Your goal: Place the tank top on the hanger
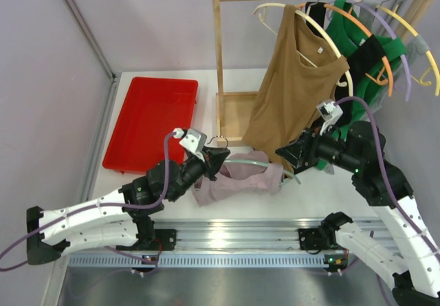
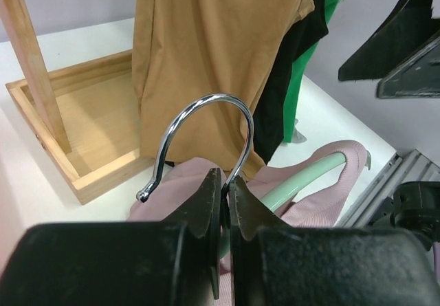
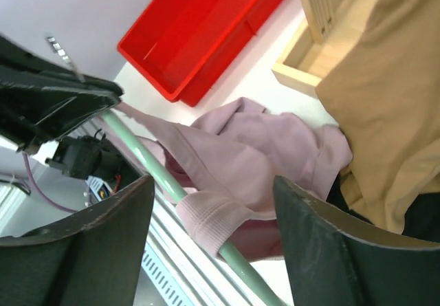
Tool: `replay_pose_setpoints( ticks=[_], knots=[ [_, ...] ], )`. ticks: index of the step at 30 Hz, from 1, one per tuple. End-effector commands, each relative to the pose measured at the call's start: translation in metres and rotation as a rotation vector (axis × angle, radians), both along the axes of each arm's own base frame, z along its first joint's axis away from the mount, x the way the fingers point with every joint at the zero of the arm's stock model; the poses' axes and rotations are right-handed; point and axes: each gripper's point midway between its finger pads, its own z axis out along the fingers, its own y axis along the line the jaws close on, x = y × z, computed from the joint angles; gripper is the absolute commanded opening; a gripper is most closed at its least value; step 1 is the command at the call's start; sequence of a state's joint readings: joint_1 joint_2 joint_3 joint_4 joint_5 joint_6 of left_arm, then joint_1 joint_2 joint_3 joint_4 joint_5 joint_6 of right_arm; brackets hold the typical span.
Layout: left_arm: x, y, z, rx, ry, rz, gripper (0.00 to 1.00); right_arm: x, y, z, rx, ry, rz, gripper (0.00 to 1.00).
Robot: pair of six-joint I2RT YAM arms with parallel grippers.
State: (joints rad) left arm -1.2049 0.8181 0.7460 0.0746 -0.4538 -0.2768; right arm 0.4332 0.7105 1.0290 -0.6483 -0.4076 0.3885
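Note:
The pale mauve tank top (image 1: pixel 237 180) hangs bunched on the mint-green hanger (image 1: pixel 249 161), just above the table between my two arms. My left gripper (image 1: pixel 218 156) is shut on the neck of the hanger's metal hook (image 2: pixel 206 124). In the right wrist view one ribbed strap (image 3: pixel 210 218) wraps round the green hanger arm (image 3: pixel 141 160). My right gripper (image 1: pixel 285 158) is open and empty, its fingers (image 3: pixel 320 241) spread either side of that strap and the tank top (image 3: pixel 254 148). The tank top also shows in the left wrist view (image 2: pixel 323 182).
A red tray (image 1: pixel 151 120) lies at the back left. A wooden rack (image 1: pixel 230 110) with a box base stands behind. A tan-brown tank top (image 1: pixel 292 93) on a cream hanger hangs from it, with green and black garments (image 1: pixel 364 51) and coloured hangers beside it.

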Motion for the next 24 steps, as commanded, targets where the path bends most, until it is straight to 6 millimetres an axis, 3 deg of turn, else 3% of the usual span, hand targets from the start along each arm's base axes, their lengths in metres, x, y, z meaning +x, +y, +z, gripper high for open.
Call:
replay_pose_setpoints(
  ticks=[1,10,14,18,24],
  knots=[
    [-0.007,0.002,0.037,-0.085,-0.043,-0.040,0.00,-0.005,0.005,0.026,-0.011,-0.155,0.100,0.71],
    [-0.010,0.009,0.051,-0.112,-0.065,-0.042,0.00,-0.028,0.023,0.000,-0.068,-0.184,0.293,0.78],
    [-0.010,0.008,0.056,-0.123,-0.070,-0.045,0.00,-0.045,0.041,-0.013,-0.091,-0.162,0.382,0.78],
    [-0.012,0.007,0.062,-0.147,-0.079,-0.054,0.00,-0.042,0.052,-0.036,-0.186,-0.134,0.349,0.77],
    [-0.014,0.009,0.068,-0.159,-0.085,-0.063,0.00,-0.041,0.062,-0.042,-0.199,-0.149,0.340,0.74]
  ],
)
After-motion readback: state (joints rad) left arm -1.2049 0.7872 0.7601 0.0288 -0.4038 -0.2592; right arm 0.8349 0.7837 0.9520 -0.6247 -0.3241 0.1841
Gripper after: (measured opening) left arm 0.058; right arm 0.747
